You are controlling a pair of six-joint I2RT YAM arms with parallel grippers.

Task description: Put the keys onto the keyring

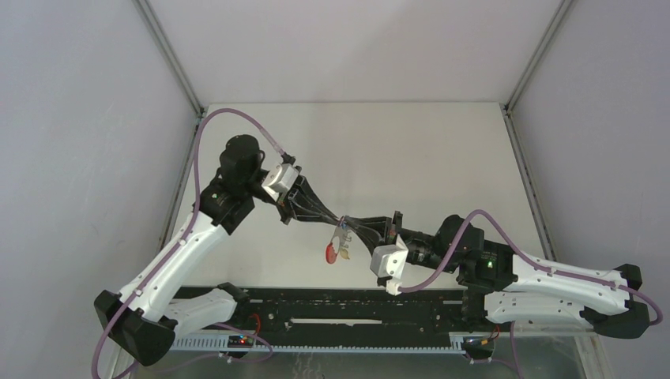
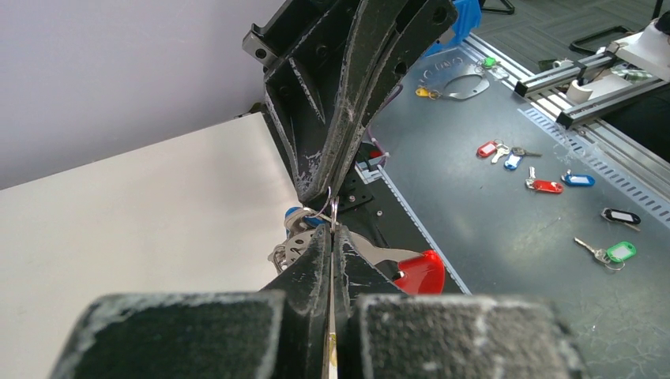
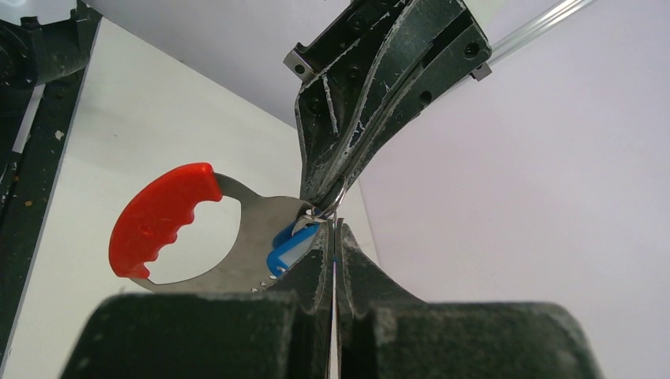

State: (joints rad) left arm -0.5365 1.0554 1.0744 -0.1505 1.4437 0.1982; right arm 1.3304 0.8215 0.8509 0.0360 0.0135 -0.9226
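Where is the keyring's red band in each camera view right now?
Top external: red band hangs low centre, under the meeting tips of left claw and right claw.
Left wrist: lower right of centre.
Right wrist: left of centre.
Shared landmark: the wire ring pinched at those claw tips, beside the band.

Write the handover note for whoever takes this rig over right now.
End effectors: the left end effector and the right end effector are both shut, meeting tip to tip on a small wire loop of the keyring.
Things: the keyring hangs off the table. The blue key sits against it by the tips. The yellow-orange key hangs beside the red band.
Done: the keyring and keys are held up together.
Left: I cannot tell whether either key is clipped on, so check that first.
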